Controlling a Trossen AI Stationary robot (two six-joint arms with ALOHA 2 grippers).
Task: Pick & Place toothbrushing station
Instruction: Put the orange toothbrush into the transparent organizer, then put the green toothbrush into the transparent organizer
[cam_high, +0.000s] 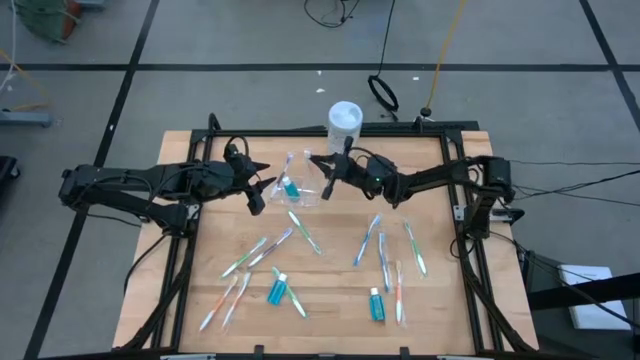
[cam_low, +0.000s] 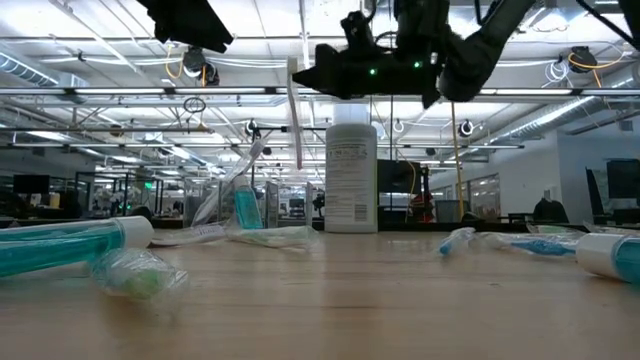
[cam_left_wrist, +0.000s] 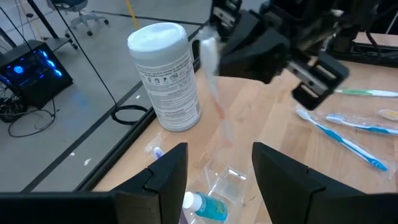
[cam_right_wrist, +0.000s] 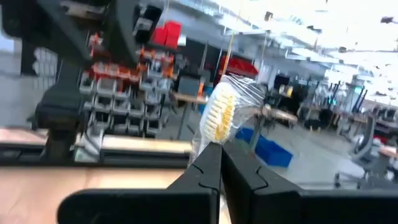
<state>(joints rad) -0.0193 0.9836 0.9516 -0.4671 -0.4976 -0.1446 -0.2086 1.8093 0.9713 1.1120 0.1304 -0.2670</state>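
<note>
Right pincer, clamped on an upright wrapped toothbrush with its long axis vertical, hangs directly above the clear cup; the left pincer, half open, waits just beside that cup.

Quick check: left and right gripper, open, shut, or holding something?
Left gripper: open, empty, by the clear plastic cup.
Right gripper: shut on a wrapped white toothbrush.

floor: grey, dark lines; ceiling: strip lights; shelving: parts bins; chair
</note>
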